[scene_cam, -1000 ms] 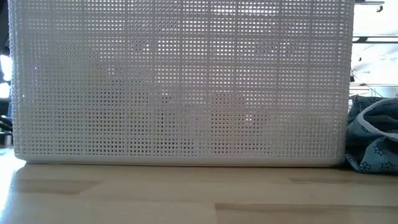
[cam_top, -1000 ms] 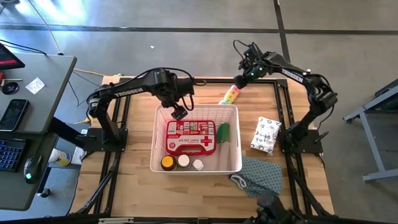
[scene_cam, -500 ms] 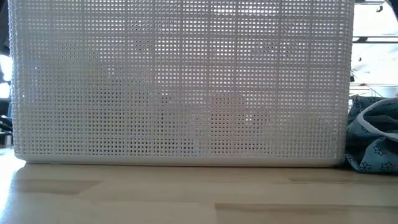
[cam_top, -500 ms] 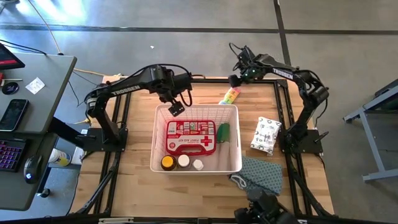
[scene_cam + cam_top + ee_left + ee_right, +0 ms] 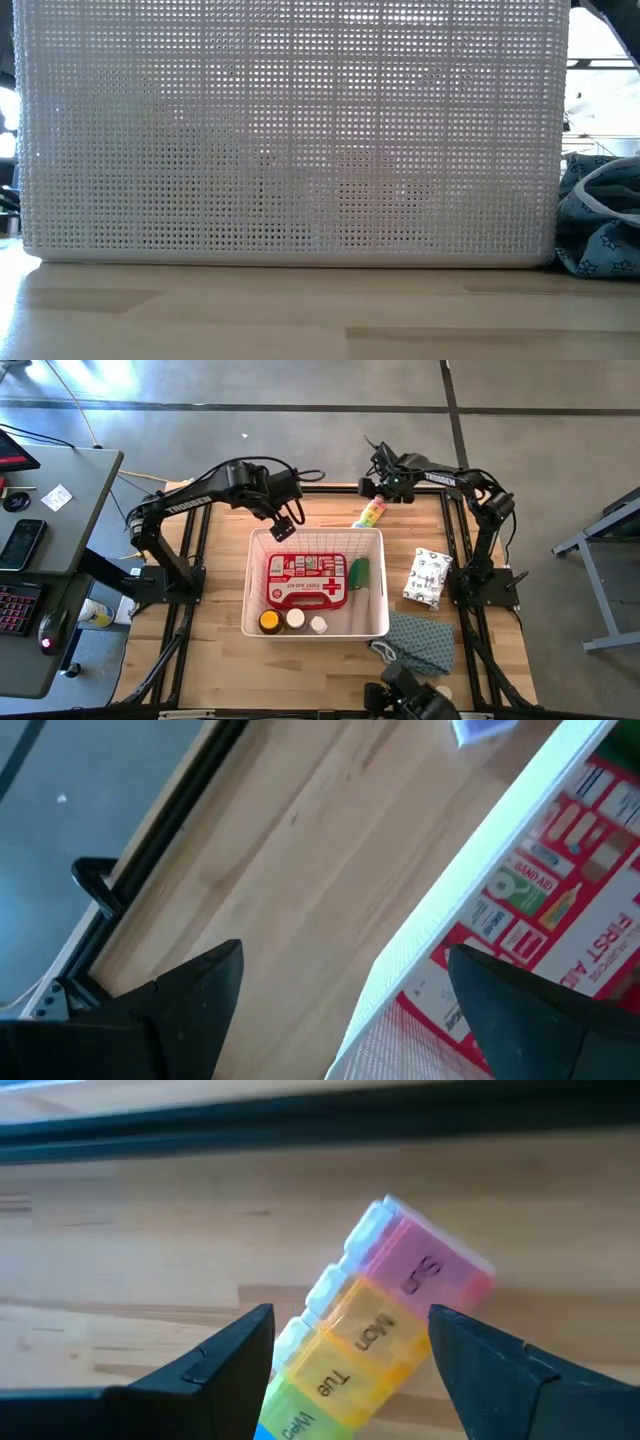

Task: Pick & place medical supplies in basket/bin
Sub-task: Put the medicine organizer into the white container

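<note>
The white mesh basket (image 5: pixel 380 585) stands mid-table and holds the red first-aid case (image 5: pixel 307 580), a green roll (image 5: pixel 359 570) and three small bottles (image 5: pixel 295 621). The rainbow pill organiser (image 5: pixel 372 512) lies flat on the wood just past the basket's far right corner. My right gripper (image 5: pixel 373 490) hovers over its far end, open, with a finger on either side of the pink and yellow cells (image 5: pixel 400 1305), apart from them. My left gripper (image 5: pixel 283 528) hangs open and empty above the basket's far left rim (image 5: pixel 430 935).
A white patterned box (image 5: pixel 428 576) lies to the right of the basket, and a blue starred cloth (image 5: pixel 420 640) at the near right. In the low view the basket's wall (image 5: pixel 290 130) fills the picture. A desk with a keyboard stands off the table's left side.
My right gripper has come down toward the pill organiser, shifting a little toward the table's left edge and rolling about its own line. My left gripper has risen and drawn back from over the first-aid case toward the basket's far rim, staying open.
</note>
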